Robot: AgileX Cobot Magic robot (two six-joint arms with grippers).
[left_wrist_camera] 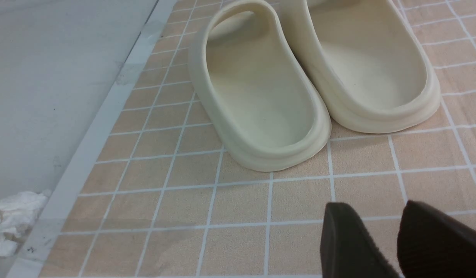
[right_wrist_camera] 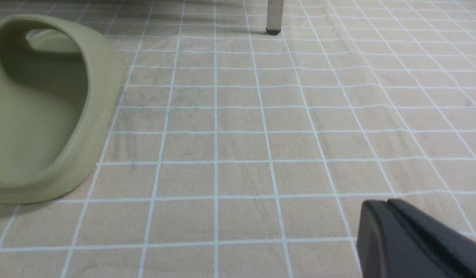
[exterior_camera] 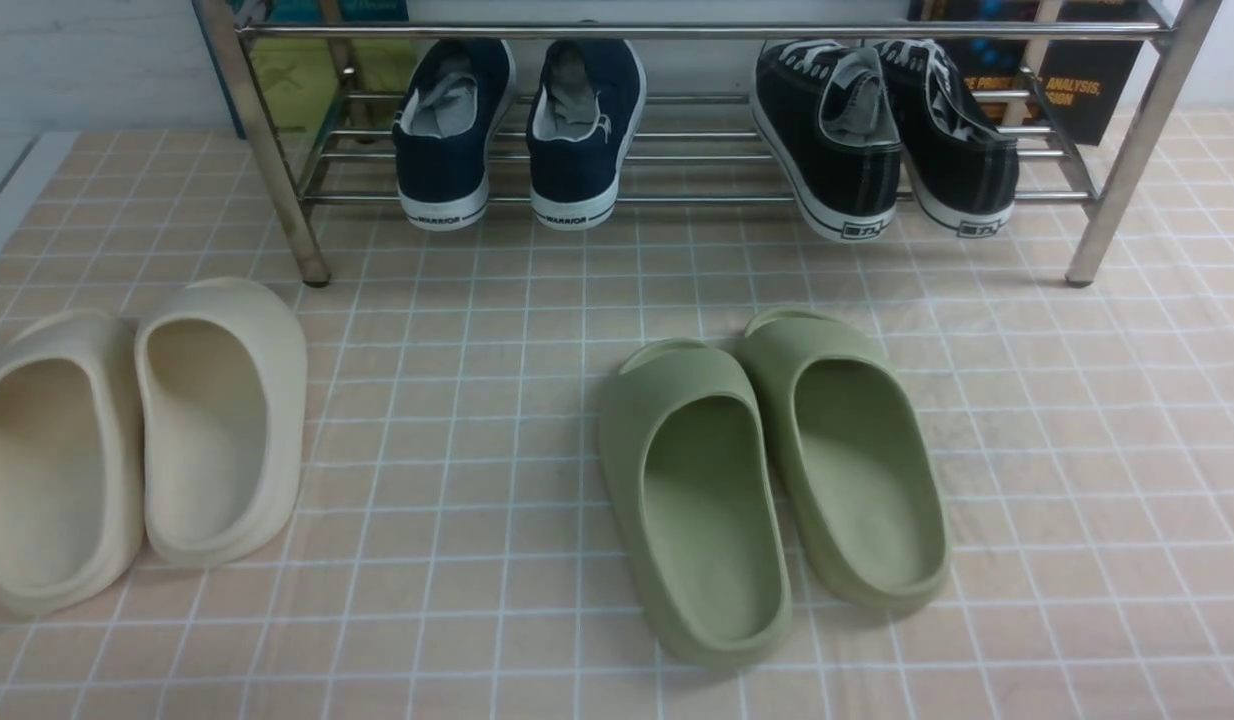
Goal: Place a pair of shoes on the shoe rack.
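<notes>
Two black canvas sneakers with white laces, the pair of shoes (exterior_camera: 882,135), sit side by side on the right half of the shoe rack (exterior_camera: 267,150). Their heels face me and reach just over the front bar. The rack is shiny steel tubing at the back of the tiled mat; one leg's foot (right_wrist_camera: 274,17) shows in the right wrist view. Neither arm shows in the front view. My left gripper (left_wrist_camera: 373,205) hangs open over bare tiles, just short of a cream slipper's heel. My right gripper (right_wrist_camera: 382,206) is shut with nothing in it, low over the tiles.
Navy WARRIOR sneakers (exterior_camera: 517,130) fill the rack's left half. Cream slippers (exterior_camera: 127,440) (left_wrist_camera: 261,88) lie at the front left, olive slippers (exterior_camera: 777,480) (right_wrist_camera: 41,108) at the front middle. The mat's left edge (left_wrist_camera: 87,146) borders grey floor with a white crumpled lump (left_wrist_camera: 10,220).
</notes>
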